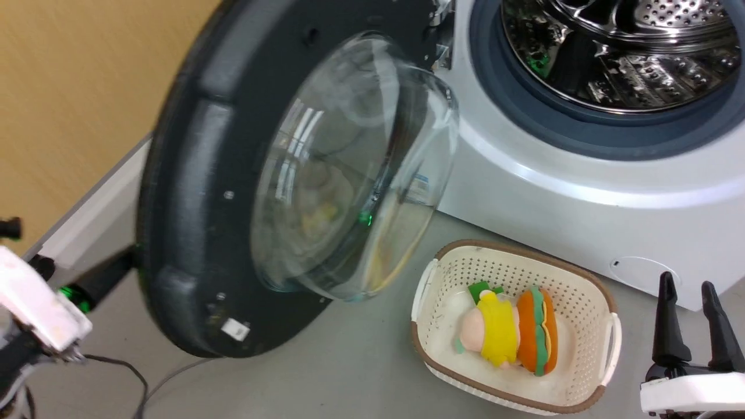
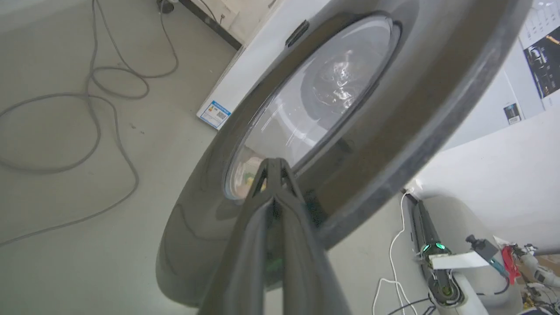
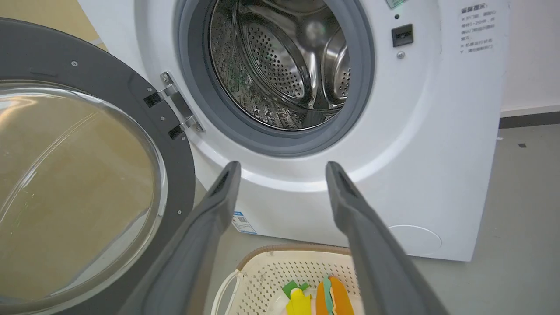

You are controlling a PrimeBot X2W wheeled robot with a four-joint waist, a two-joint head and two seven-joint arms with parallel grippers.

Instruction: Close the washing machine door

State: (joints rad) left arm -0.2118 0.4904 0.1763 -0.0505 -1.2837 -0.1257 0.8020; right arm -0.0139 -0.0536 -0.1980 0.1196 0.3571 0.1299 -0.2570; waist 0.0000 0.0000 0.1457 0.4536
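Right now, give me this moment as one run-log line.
washing machine door: open | left claw: shut, tips at door's outer face | right claw: open, near basket

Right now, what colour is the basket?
The basket is cream with a brown rim, clearest in the head view.

Door (image 1: 192,192) swung wide open across the left, drum mouth (image 1: 617,58) clear, basket (image 1: 573,279) on the floor (image 1: 361,361) just before the washing machine (image 1: 553,180) front, bare floor between door and basket, loose cables (image 2: 136,177) on floor beyond the door's outer face.
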